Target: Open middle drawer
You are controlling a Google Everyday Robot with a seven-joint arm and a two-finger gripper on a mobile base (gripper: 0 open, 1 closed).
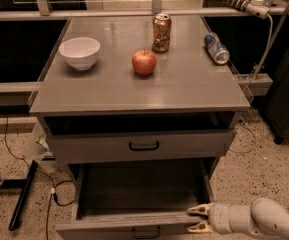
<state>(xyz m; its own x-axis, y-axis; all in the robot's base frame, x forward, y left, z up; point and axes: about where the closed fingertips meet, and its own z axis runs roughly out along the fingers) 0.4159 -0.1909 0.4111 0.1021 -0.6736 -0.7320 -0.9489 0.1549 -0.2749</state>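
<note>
In the camera view, the middle drawer (109, 223) stood pulled far out below the desk (194, 91), its dark interior exposed and its black handle (146, 232) at the frame's bottom edge. The end effector (200, 219) sat at the drawer front's right end, fingers apart, one on the inner side of the front panel and one on the outer (contact could not be told). The upper drawer (84, 147) stood slightly out. On the desk sat a white bowl (79, 52), a red apple (144, 62), an upright can (161, 32) and a toppled can (217, 48).
</note>
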